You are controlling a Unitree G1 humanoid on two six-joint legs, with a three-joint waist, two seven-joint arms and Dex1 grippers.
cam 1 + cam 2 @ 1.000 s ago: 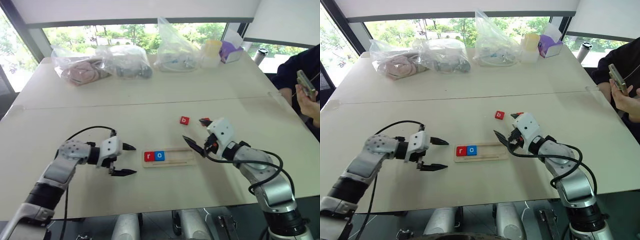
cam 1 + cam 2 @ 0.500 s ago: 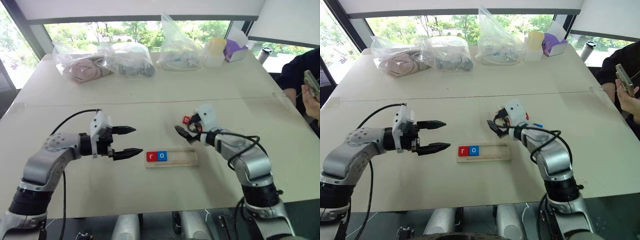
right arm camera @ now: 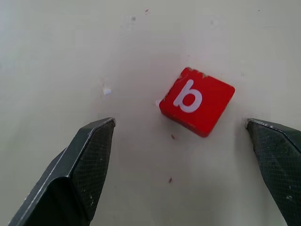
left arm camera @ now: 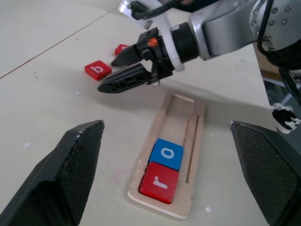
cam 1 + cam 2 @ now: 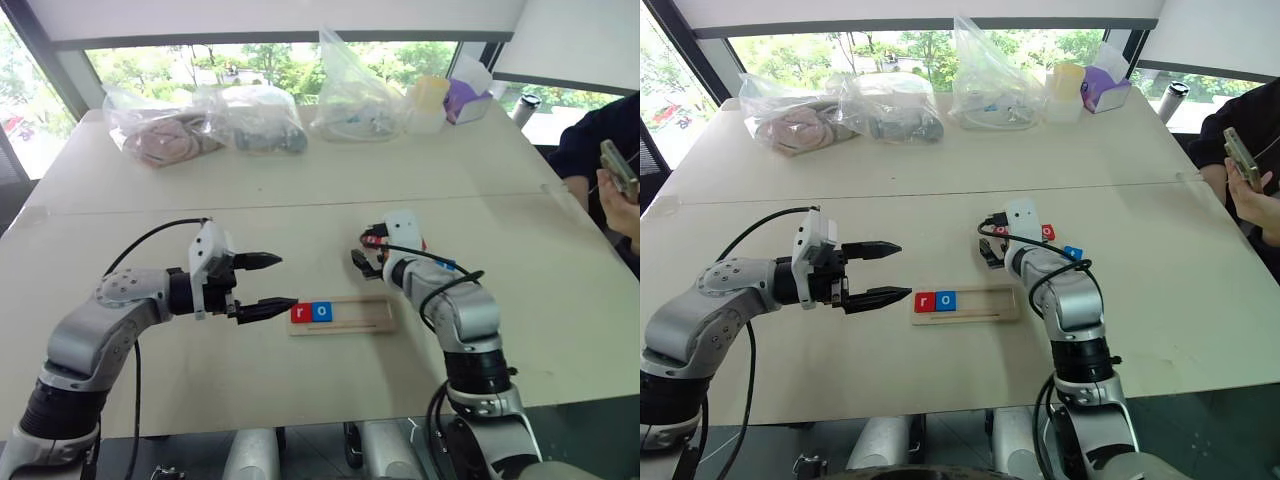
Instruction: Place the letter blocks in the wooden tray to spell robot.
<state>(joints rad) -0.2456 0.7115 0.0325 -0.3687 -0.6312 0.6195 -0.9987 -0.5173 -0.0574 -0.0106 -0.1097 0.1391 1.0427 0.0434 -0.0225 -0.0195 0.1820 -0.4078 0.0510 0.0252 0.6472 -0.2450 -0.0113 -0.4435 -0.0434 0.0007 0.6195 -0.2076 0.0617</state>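
Observation:
The wooden tray (image 5: pixel 350 316) lies at the table's middle, holding a red r block (image 4: pixel 159 182) at its left end and a blue o block (image 4: pixel 166 154) beside it; its other slots are bare. A red b block (image 3: pixel 196 101) lies flat on the table just beyond the tray. My right gripper (image 3: pixel 179 123) hangs open over it, fingers on either side and apart from it. A second red block (image 5: pixel 1047 231) and a blue block (image 5: pixel 1072 252) lie by my right forearm. My left gripper (image 5: pixel 285 281) is open and empty, pointing at the tray's left end.
Clear plastic bags (image 5: pixel 260 120) with soft items, a cup (image 5: pixel 425 105) and a purple box (image 5: pixel 462 100) line the table's far side. A person holding a phone (image 5: pixel 615 170) sits at the right edge. A seam runs across the tabletop behind the blocks.
My left gripper has risen and swung in toward the tray's left end. My right gripper has reached forward and turned, now straddling the b block.

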